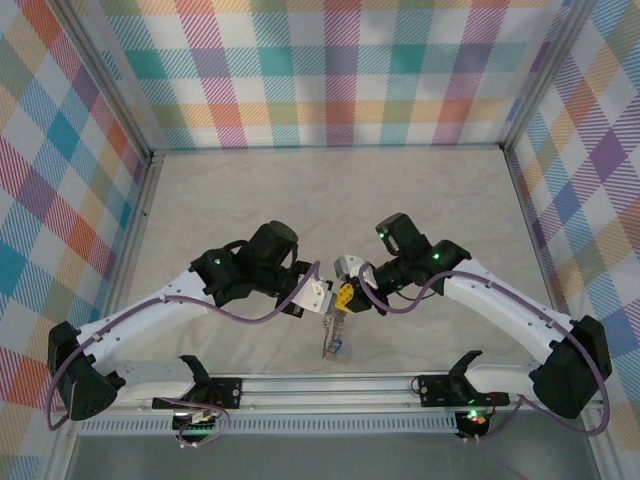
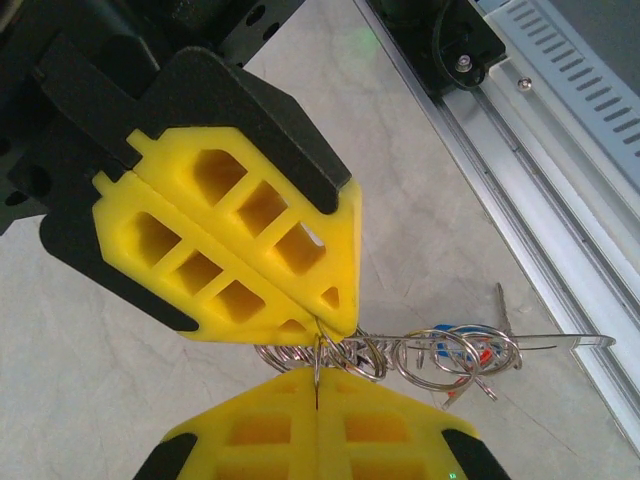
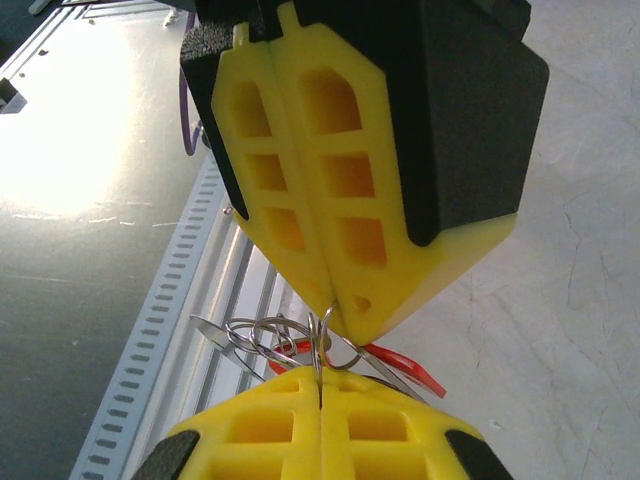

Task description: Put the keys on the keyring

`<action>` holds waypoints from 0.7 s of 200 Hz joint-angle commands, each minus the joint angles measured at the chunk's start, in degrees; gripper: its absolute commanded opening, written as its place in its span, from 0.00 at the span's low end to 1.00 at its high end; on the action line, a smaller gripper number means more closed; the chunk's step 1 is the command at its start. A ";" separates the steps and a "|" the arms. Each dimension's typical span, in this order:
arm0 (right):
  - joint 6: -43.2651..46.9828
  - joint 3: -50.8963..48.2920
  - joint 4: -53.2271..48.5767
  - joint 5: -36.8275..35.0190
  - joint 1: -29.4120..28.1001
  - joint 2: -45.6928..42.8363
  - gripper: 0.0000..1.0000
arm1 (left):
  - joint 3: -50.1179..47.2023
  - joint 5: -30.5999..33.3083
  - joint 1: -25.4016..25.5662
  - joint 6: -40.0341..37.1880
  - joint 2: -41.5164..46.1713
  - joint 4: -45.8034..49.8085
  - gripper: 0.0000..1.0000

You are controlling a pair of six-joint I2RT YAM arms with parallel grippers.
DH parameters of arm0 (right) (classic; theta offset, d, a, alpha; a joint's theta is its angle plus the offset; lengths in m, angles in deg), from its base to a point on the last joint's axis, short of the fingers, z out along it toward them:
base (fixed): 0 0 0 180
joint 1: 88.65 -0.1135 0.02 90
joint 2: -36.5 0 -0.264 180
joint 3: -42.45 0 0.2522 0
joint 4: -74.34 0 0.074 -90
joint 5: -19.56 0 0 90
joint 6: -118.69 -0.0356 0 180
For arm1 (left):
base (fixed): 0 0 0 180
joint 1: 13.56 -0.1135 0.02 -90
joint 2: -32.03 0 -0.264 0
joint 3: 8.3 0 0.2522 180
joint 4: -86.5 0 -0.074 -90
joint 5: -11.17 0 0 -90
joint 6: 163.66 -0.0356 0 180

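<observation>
My two grippers meet tip to tip above the middle of the table, the left gripper (image 1: 322,298) and the right gripper (image 1: 345,295). Both are shut, each pinching a thin silver ring of the keyring (image 2: 284,356), a bunch of linked wire loops. In the left wrist view my left gripper (image 2: 317,385) nips a ring at its seam, with the right gripper (image 2: 335,325) just above. The right wrist view mirrors this: right gripper (image 3: 320,385) below, left gripper (image 3: 340,320) above, keyring (image 3: 256,328) between. The keys (image 1: 332,342) dangle beneath, with blue (image 2: 447,333) and red (image 3: 405,365) heads.
An aluminium rail (image 1: 330,385) runs along the near edge, in front of the hanging bunch (image 2: 560,200). Beige tabletop (image 1: 330,200) stretches behind the grippers. Plaid walls (image 1: 330,70) close in the back and both sides.
</observation>
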 commanded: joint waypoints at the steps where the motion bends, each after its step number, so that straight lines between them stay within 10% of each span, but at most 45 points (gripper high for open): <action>1: -1.67 2.33 3.43 2.10 0.42 0.34 0.00 | -0.03 -2.40 1.33 -1.70 0.05 0.25 0.00; 140: -7.66 -0.29 8.65 2.98 4.56 -1.25 0.00 | -2.31 -0.56 1.38 -0.22 2.18 -1.30 0.00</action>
